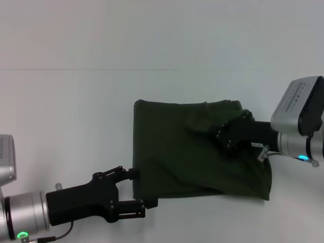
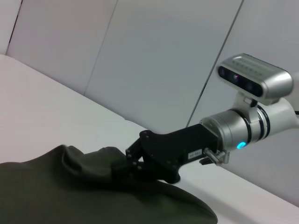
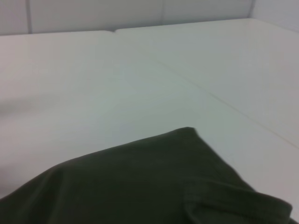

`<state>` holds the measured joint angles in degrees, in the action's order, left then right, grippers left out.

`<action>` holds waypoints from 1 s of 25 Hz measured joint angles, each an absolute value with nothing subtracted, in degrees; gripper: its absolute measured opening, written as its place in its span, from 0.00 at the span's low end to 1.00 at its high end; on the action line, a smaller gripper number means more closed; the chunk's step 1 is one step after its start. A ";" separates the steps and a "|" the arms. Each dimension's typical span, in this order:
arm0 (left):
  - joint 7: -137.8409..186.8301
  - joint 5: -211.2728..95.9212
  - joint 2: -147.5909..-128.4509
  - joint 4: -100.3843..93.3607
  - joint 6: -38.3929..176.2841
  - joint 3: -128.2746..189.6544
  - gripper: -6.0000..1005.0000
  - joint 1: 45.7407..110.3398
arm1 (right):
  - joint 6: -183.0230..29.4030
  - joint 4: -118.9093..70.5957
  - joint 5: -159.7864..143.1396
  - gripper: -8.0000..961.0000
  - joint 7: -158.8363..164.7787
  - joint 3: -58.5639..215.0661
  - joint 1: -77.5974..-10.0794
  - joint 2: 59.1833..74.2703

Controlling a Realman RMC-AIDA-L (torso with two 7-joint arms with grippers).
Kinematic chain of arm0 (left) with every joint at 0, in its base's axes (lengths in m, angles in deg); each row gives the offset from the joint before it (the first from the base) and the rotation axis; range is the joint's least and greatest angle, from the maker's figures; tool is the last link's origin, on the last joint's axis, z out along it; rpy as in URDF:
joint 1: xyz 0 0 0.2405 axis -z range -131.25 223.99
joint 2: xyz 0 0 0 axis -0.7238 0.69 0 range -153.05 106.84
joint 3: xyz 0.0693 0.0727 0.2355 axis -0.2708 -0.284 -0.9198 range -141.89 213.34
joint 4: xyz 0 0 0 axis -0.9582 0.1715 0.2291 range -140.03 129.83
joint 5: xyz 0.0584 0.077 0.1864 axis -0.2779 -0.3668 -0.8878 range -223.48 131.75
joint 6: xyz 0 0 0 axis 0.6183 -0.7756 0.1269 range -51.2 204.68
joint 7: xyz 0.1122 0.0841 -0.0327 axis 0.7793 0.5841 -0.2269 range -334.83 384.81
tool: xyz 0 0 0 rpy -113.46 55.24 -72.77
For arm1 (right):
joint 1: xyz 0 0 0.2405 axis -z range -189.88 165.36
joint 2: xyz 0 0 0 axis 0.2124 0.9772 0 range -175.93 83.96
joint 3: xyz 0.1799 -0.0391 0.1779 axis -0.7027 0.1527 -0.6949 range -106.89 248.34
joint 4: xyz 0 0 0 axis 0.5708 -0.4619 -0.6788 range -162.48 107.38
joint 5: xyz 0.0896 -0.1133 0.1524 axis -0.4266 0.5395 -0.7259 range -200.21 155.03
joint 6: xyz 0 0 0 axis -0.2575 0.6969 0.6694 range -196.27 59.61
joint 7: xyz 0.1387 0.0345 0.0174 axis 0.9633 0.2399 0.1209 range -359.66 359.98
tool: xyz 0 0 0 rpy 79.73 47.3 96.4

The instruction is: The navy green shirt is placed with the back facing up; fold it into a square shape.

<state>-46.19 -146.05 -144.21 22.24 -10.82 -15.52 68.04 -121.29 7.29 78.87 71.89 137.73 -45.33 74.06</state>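
Note:
The navy green shirt [image 1: 177,157] lies on the white table as a roughly square dark olive bundle, with no lettering showing. My left gripper [image 1: 143,189] is open at the shirt's near left corner, one finger on each side of it. From the right, my right gripper [image 1: 223,132] reaches over the shirt and moves low, shut on the fabric, which is bunched into folds around its tip. In the left wrist view the right gripper [image 2: 126,161] grips the shirt [image 2: 70,191]. The right wrist view shows only a corner of the shirt [image 3: 154,182].
The white table [image 1: 76,111] spreads wide around the shirt, with a seam line across its far part. Pale wall panels [image 2: 154,56] stand behind the table.

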 joint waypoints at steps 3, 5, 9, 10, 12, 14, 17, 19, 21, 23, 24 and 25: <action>-46.20 -146.06 -144.20 22.22 -10.99 -15.52 0.94 68.02 | -120.18 7.24 78.79 0.02 73.74 136.04 -45.27 74.06; -46.20 -146.05 -144.21 22.23 -11.07 -15.52 0.94 67.99 | -119.88 6.95 78.70 0.02 75.04 134.06 -45.13 74.06; -46.20 -146.05 -144.20 22.23 -11.10 -15.52 0.94 67.81 | -119.83 6.23 78.66 0.02 77.52 129.84 -44.80 74.14; -46.19 -146.05 -144.20 22.23 -11.12 -15.52 0.94 67.78 | -119.85 5.80 78.65 0.02 78.03 128.84 -44.77 74.15; -46.20 -146.05 -144.20 22.23 -11.17 -15.52 0.94 67.69 | -119.97 4.85 78.65 0.02 78.60 127.06 -44.75 74.15; -46.19 -146.05 -144.22 22.23 -11.17 -15.52 0.94 67.65 | -119.95 3.93 78.62 0.02 78.68 125.80 -44.76 74.15; -46.20 -146.05 -144.33 22.28 -11.17 -15.52 0.94 67.64 | -119.81 2.98 77.56 0.02 78.70 124.95 -44.74 74.15; -46.19 -146.05 -144.37 22.33 -11.17 -15.52 0.94 67.64 | -119.80 2.86 76.59 0.02 78.61 124.86 -44.62 74.12; -46.20 -146.05 -144.38 22.38 -11.19 -15.52 0.94 67.61 | -119.76 2.86 75.91 0.02 78.44 124.32 -44.48 74.03; -46.20 -146.05 -144.38 22.41 -11.25 -15.52 0.94 67.55 | -119.74 2.85 75.74 0.02 78.48 123.63 -44.40 73.97; -46.19 -146.05 -144.38 22.42 -11.30 -15.52 0.94 67.51 | -119.74 2.83 75.72 0.02 78.57 123.26 -44.36 73.96; -46.19 -146.05 -144.38 22.41 -11.35 -15.52 0.94 67.49 | -119.75 2.81 75.71 0.02 78.66 122.88 -44.32 73.96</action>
<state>-46.19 -146.05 -144.38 22.41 -11.35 -15.52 67.49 -119.75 2.81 75.71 78.66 122.88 -44.32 73.96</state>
